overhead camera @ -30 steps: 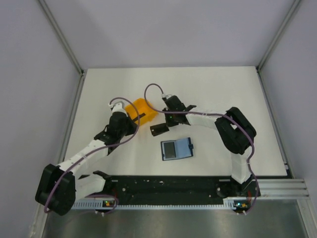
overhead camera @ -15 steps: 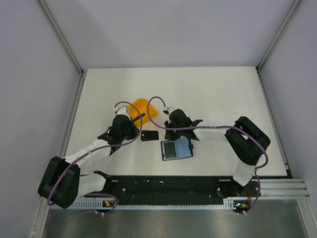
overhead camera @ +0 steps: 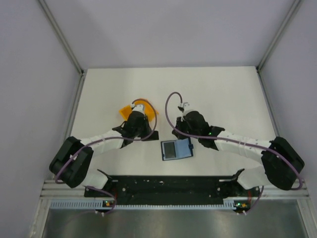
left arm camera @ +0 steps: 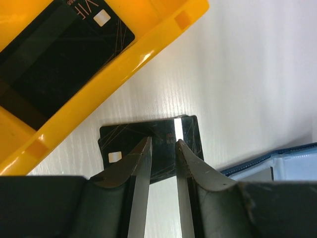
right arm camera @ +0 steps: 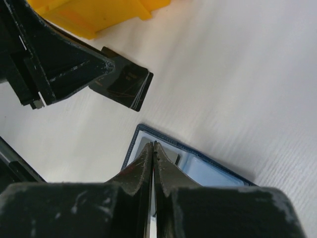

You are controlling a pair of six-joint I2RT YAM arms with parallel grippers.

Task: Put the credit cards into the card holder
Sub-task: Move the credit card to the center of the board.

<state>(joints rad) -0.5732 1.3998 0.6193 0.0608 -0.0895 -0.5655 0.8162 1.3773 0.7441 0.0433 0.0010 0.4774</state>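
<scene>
Left gripper parted, 2 credit cards lying just beneath it; right gripper closed above card holder.

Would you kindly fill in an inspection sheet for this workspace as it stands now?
Surface: white table, finely ribbed in the wrist views.
Job's things: two thin black rectangular cards on the table beside the orange plastic bin; another black card inside that bin; navy folding wallet lying open.
Clutter: nothing seen.
Grippers: left gripper open, fingertips over the loose cards; right gripper shut, over the wallet's edge.
Cables: purple cables loop above both wrists, apart from the cards.
Surroundings: pale walls, metal frame posts.
</scene>
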